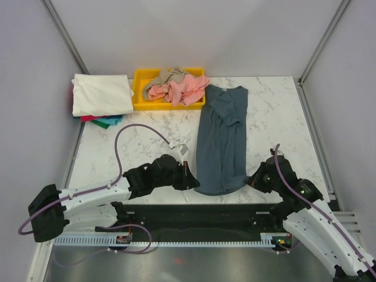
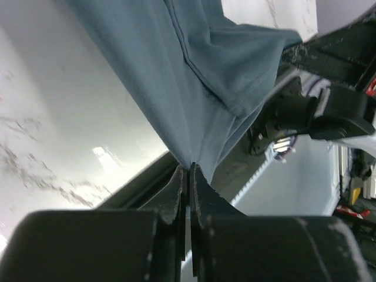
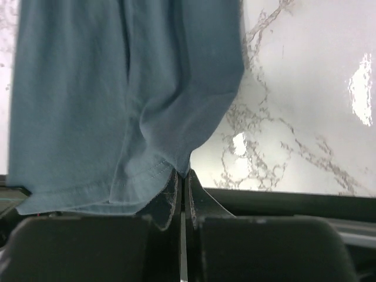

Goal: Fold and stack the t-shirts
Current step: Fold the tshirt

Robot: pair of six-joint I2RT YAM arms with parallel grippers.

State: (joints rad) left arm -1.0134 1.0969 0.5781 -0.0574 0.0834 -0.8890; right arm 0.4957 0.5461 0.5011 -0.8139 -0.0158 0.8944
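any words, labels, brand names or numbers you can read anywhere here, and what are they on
No text can be read in any view.
The slate-blue t-shirt, the cream-white t-shirt and the yellow bin show no print or tag.
A small red patch on the hardware at the right edge of the left wrist view is too blurred to tell whether it carries lettering.

The slate-blue t-shirt (image 1: pixel 222 138) has its hem end held up off the table by both grippers, folded lengthwise into a narrow strip, collar farthest away.
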